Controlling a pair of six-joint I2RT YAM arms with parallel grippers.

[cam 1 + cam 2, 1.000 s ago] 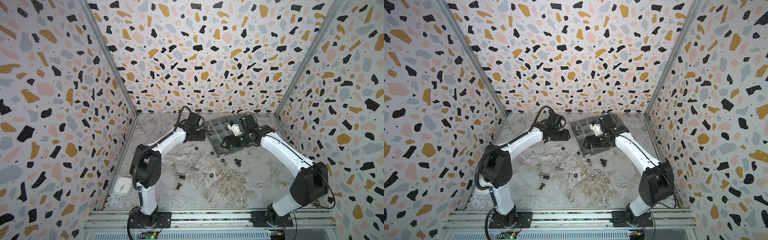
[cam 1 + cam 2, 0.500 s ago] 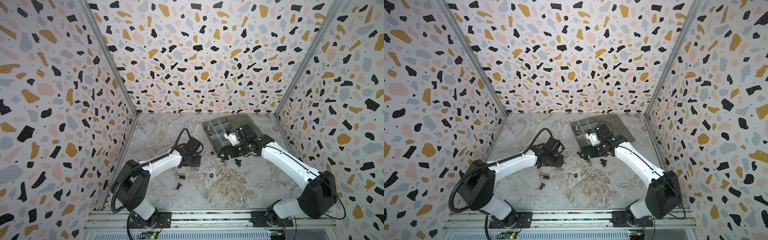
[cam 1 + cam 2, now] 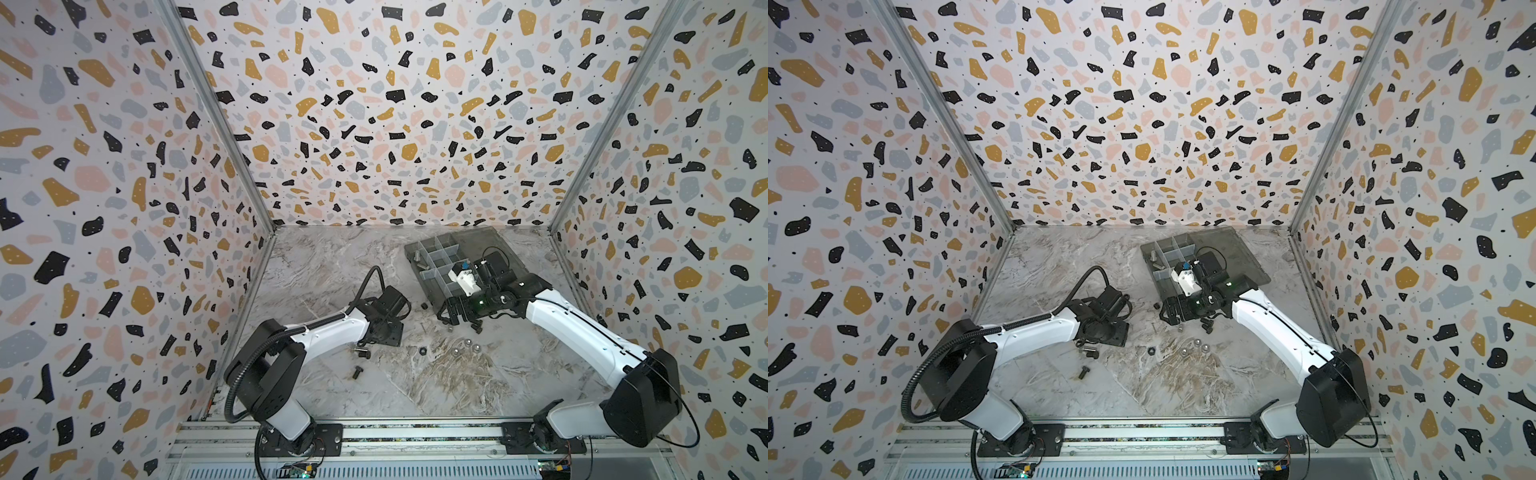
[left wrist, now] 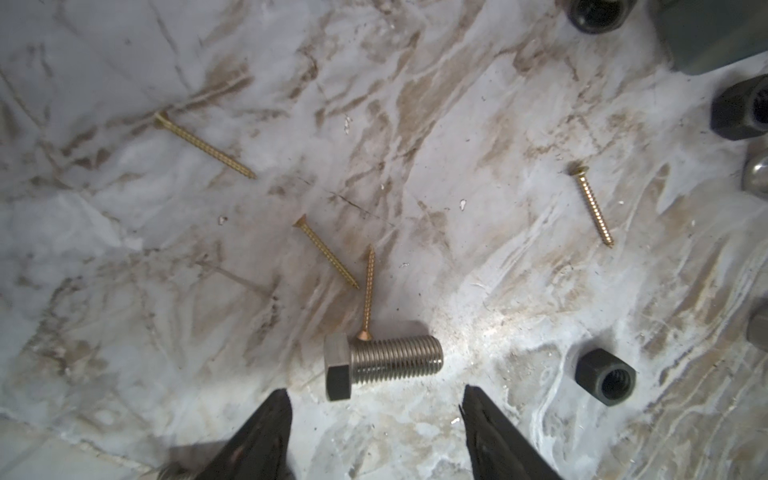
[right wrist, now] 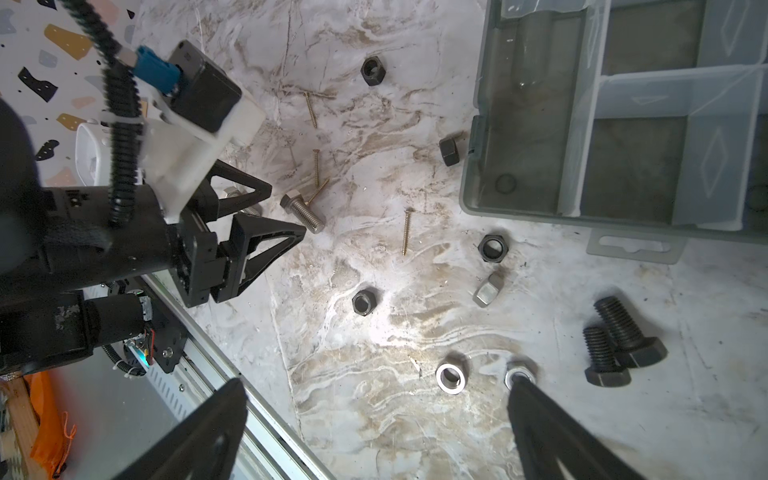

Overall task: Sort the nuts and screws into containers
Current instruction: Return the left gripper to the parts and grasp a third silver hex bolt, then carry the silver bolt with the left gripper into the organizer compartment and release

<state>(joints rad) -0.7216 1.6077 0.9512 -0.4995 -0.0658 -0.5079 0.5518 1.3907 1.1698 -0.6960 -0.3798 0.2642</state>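
Left tool parted, empty, beside 1 silver screw: stiff, slick, probably rolls; grip across threads. Right tool wide, empty.

The bolt is shiny threaded metal, the nut matt black, the box translucent smoky plastic.

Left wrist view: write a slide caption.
Open left gripper poised before a silver bolt among brass screws on marble tabletop.
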